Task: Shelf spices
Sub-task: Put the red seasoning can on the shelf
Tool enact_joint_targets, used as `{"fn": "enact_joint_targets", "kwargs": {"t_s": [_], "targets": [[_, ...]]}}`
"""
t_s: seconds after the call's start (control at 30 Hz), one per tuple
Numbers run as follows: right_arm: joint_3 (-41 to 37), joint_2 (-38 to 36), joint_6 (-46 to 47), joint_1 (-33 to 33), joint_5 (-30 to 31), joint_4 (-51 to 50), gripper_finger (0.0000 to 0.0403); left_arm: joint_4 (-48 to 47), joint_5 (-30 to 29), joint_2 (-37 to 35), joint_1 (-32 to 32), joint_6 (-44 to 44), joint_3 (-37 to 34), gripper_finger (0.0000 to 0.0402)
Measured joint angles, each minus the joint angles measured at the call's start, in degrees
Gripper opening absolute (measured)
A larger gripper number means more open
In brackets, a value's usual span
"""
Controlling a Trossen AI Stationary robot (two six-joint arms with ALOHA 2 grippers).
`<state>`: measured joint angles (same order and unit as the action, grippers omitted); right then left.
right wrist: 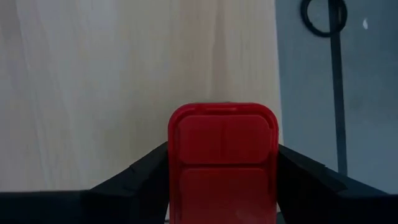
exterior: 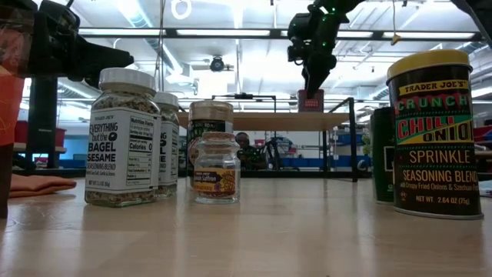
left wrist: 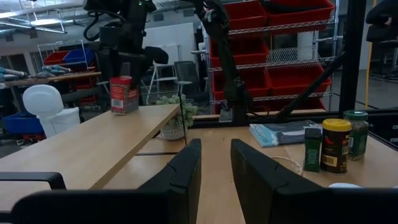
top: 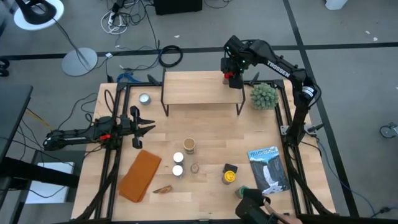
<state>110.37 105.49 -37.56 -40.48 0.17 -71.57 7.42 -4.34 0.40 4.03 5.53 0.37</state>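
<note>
R claw sits over the shelf's far right corner w/ the red-top tin standing on the wood between its fingers; whether they touch the tin or stand just off it, can't tell. L claw waits at tabletop left, fingers a bit apart, empty. Other spices stand near-centre, w/ more to the right.
</note>
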Motion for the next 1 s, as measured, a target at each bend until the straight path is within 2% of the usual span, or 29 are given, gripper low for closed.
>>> {"fn": "enact_joint_targets", "kwargs": {"t_s": [1.0], "targets": [[0.26, -0.11, 3.54, 0.56, 2.18, -0.11, 0.0248, -0.02, 0.0, 0.0, 0.0, -0.01, -0.01, 0.0092]]}}
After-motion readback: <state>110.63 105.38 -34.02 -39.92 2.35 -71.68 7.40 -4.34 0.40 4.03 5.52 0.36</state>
